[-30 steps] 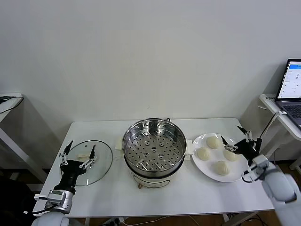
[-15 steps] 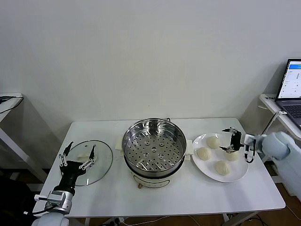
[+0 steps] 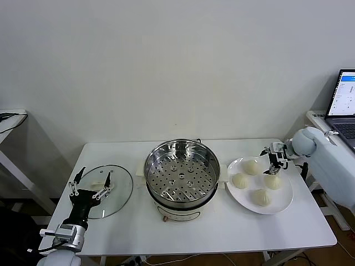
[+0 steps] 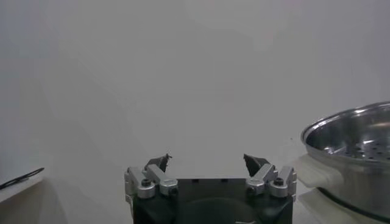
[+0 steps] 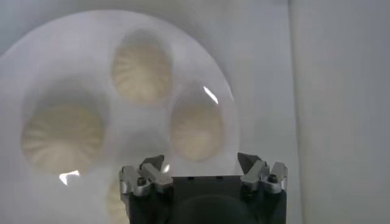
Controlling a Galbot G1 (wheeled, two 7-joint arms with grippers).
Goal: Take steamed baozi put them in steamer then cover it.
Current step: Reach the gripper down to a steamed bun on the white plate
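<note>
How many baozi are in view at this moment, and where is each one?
4, all on the white plate: rear baozi, left baozi, front baozi, right baozi under the open right gripper. None in the steamer.

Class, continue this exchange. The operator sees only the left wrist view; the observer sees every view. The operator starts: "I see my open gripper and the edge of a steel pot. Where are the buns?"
Observer: Four baozi sit on a white plate, on the robot's right of the steamer.
Operator: Is anything inside the steamer?
Observer: No, its perforated tray is bare.
Operator: Where is the other arm?
Observer: The right gripper hovers open above the plate.
Operator: And the cover?
Observer: The glass lid lies flat on the table, just beyond your left gripper.
</note>
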